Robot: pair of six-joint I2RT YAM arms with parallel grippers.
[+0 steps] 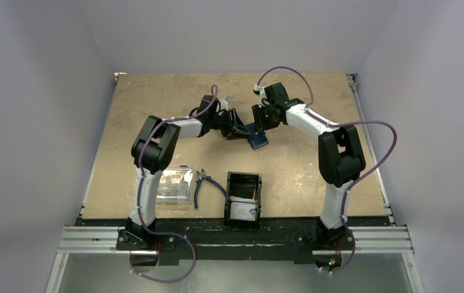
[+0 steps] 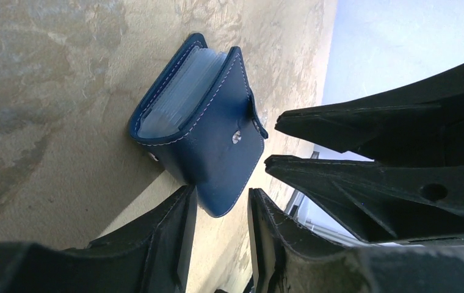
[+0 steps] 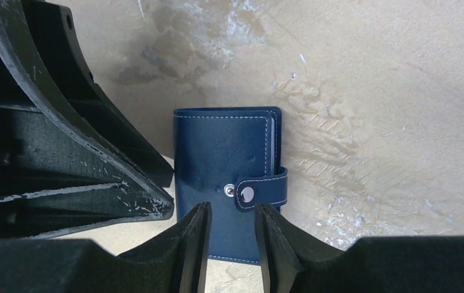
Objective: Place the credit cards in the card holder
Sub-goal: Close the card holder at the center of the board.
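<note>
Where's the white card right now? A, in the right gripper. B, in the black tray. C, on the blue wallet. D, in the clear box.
B: the top view shows the card sitting inside the black tray.

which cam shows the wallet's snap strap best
Right wrist: the card holder lies face on, its snap strap clear. Left wrist shows it obliquely, clear sleeves visible; top external shows only a small blue patch.

Blue-handled pliers point(image 1: 202, 179) lie between a clear box point(image 1: 175, 185) and a black tray point(image 1: 243, 176).
</note>
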